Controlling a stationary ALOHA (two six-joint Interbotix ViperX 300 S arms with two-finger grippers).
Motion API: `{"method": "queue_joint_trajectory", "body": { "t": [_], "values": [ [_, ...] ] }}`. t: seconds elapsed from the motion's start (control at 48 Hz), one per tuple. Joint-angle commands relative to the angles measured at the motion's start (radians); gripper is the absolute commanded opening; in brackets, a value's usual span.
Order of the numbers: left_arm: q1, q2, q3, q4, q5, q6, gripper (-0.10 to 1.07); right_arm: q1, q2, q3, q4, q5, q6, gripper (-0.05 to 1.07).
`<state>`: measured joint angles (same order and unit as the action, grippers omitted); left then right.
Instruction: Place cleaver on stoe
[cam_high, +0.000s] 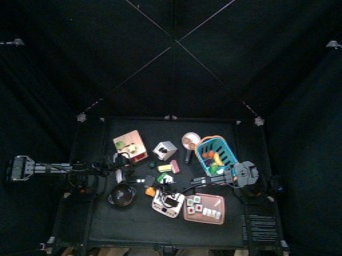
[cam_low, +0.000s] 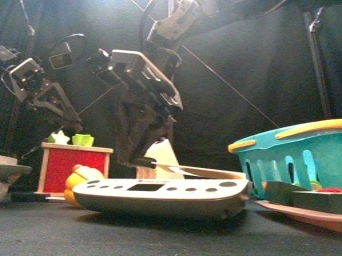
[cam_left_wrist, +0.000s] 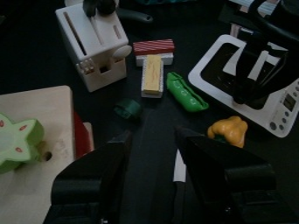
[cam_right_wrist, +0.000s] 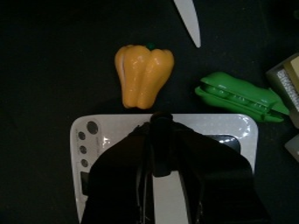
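Our right end effector (cam_right_wrist: 160, 122) hangs straight over the white stove (cam_right_wrist: 105, 140), its tips just above the stove's flat top. We cannot tell whether it is pinching or spread: in the right wrist view only a thin dark edge shows between the tips. From the front, the cleaver (cam_low: 167, 158) sits right under this end effector. Its black handle is at the fingertips, and its pale blade slants away to the right, low over the stove.

Just beyond the stove lies a yellow pepper (cam_right_wrist: 143, 76). A green pea pod (cam_right_wrist: 239, 94) lies beside the pepper, and a white knife blade (cam_right_wrist: 187, 19) lies farther out on the dark bench (cam_right_wrist: 47, 52). To the right of the stove in the front view stands a teal basket (cam_low: 287, 155), and to the left a red box (cam_low: 74, 165).

Our left end effector (cam_left_wrist: 152, 144) is spread and empty. It hovers well apart from the stove, above the bench.
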<state>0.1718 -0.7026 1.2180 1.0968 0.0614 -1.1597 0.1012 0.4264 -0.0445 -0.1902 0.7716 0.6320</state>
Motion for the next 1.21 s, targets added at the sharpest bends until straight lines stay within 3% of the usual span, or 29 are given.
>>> {"method": "queue_joint_trajectory", "body": {
  "t": [0.0,0.188,1.188],
  "values": [
    [0.003,0.002,-0.012,0.0,-0.003,-0.002,0.82,-0.003,-0.028,-0.017,-0.002,-0.006,0.0,0.67],
    [0.003,0.0,-0.012,-0.006,-0.003,0.0,0.82,-0.002,-0.028,-0.015,-0.002,-0.006,0.0,0.75],
    [0.003,0.0,-0.009,-0.006,-0.003,0.0,0.82,0.006,-0.041,-0.021,-0.018,-0.008,0.0,0.75]
  ]
}}
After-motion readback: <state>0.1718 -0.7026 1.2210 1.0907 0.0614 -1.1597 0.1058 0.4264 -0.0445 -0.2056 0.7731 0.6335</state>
